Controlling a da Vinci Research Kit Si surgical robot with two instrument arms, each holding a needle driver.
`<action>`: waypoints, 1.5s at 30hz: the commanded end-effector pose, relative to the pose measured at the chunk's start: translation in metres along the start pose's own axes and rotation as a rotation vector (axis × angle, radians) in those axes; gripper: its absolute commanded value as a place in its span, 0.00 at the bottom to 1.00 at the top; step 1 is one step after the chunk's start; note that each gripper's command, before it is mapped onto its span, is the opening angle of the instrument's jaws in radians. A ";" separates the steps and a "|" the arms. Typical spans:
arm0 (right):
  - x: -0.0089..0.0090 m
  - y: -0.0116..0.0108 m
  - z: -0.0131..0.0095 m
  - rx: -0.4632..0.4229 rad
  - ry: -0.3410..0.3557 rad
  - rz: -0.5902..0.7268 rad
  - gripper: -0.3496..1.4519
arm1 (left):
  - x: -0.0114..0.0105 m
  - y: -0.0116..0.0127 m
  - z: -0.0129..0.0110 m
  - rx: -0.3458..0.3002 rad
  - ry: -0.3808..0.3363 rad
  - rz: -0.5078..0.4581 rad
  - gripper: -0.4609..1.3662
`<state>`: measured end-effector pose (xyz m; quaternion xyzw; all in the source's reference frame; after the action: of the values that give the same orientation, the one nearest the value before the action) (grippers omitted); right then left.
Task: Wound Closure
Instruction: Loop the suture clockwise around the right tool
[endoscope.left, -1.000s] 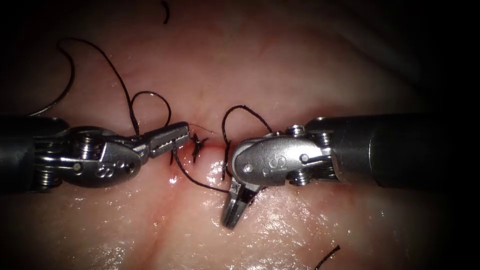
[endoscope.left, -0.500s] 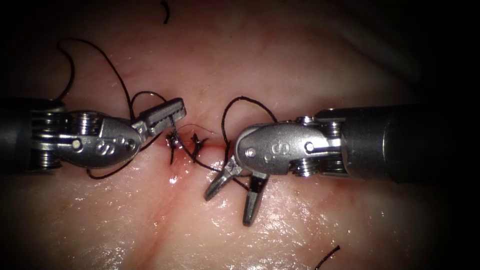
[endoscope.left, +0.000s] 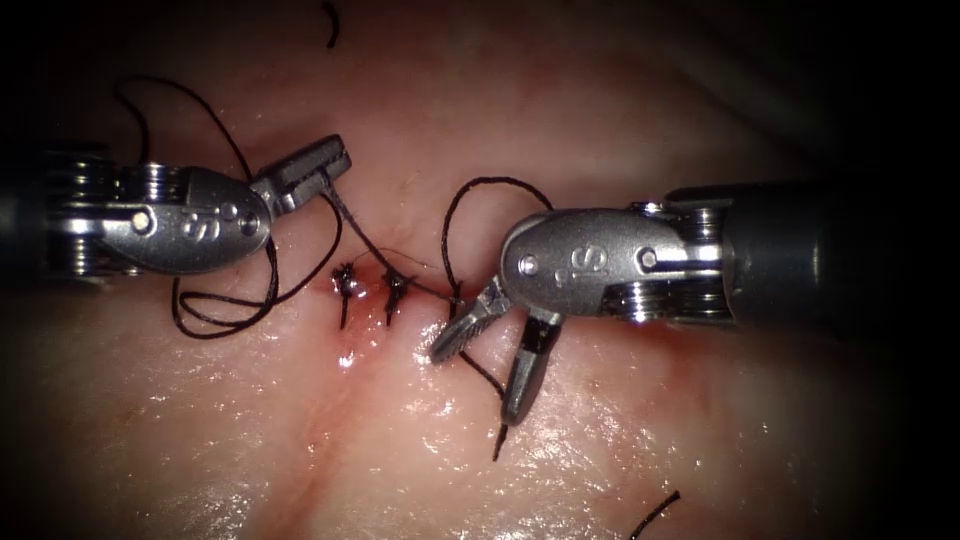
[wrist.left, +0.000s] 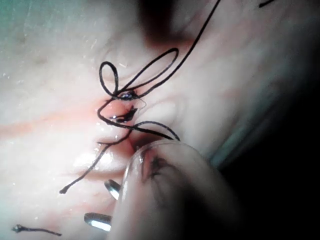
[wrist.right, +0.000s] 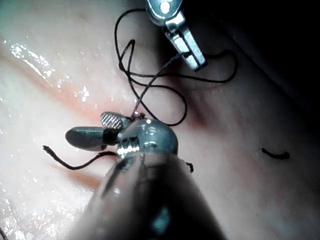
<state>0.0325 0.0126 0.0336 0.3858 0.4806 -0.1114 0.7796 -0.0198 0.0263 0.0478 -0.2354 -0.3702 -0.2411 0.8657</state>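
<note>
Left end effector (endoscope.left: 318, 166) clenched on thread (endoscope.left: 362, 238), drawn up-left of the cut (endoscope.left: 365, 290) since a second ago, keeping strand taut from stitches. Right end effector (endoscope.left: 490, 355) now released, holding nothing, straddling the thread tail right of cut. Needle location: cannot tell.

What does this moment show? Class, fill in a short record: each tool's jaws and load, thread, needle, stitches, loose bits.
Left tool: jaws shut on the thread
Right tool: jaws open, holding nothing
Thread: runs from the left tool down to the stitches, with loops on both sides of the cut
Needle: cannot tell where it is
Stitches: two dark knots on the cut, red fluid just below
Loose bits: cut ends on the tissue
</note>
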 end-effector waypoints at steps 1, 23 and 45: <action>-0.0001 -0.0003 -0.0003 -0.020 0.054 0.012 0.84 | 0.0001 0.0002 0.0000 -0.008 0.003 -0.010 0.06; -0.0068 0.0005 0.0002 -0.390 0.320 0.123 0.00 | 0.0006 0.0027 -0.0018 -0.007 0.014 -0.257 0.06; -0.0090 0.0073 0.0037 -0.769 0.517 0.209 0.00 | -0.0001 -0.0019 -0.0035 0.059 0.076 -0.322 0.06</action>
<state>0.0343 0.0135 0.0453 0.1283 0.6288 0.2569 0.7226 -0.0194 0.0226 0.0462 -0.1361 -0.3782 -0.3728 0.8364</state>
